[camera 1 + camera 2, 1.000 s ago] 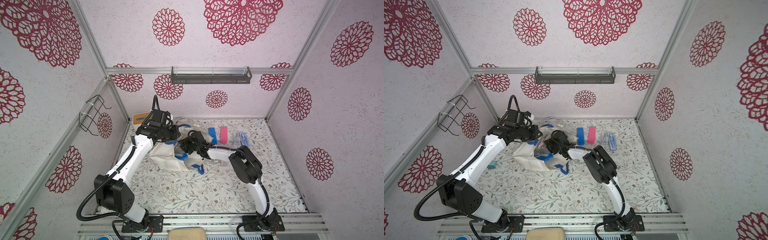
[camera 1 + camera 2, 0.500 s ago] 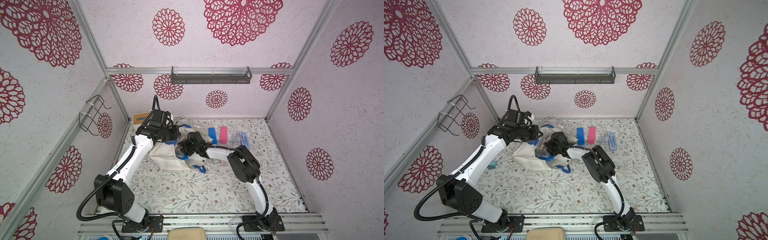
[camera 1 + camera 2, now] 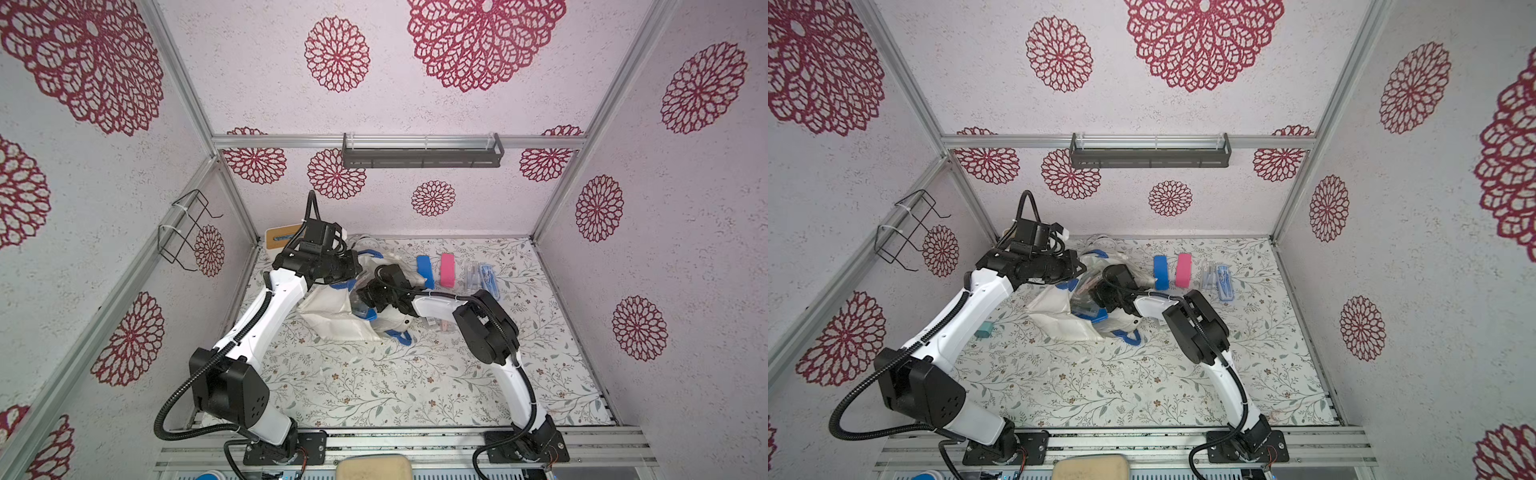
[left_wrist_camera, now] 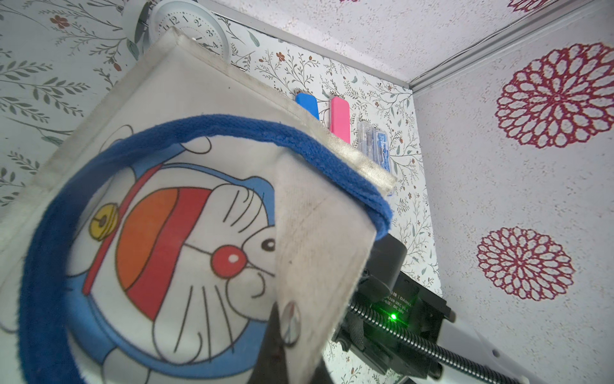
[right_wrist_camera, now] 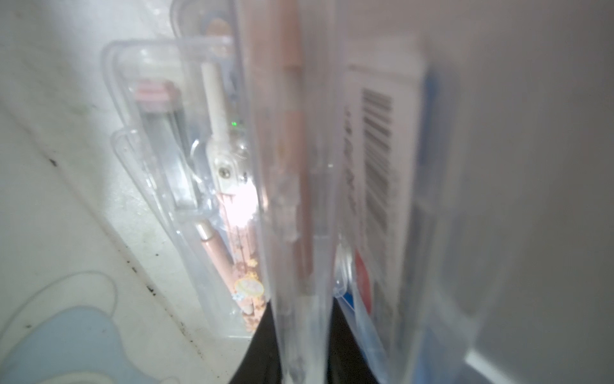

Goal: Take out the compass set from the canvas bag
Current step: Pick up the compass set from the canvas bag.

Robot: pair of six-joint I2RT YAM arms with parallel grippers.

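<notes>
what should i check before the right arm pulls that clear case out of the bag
1. Bag mouth held open: ok, the left gripper pinches the rim of the canvas bag.
2. Case between the fingers: ok, the clear case sits in the right gripper, and both sides look touched.
3. Grip firm enough to lift: cannot tell.
4. Held case is the compass set: cannot tell, the view is blurred. A second case beside it shows a compass hinge.
5. Exit path free of the blue handle: cannot tell.
6. Set-down spot: ok, bare table in front of the bag.
</notes>
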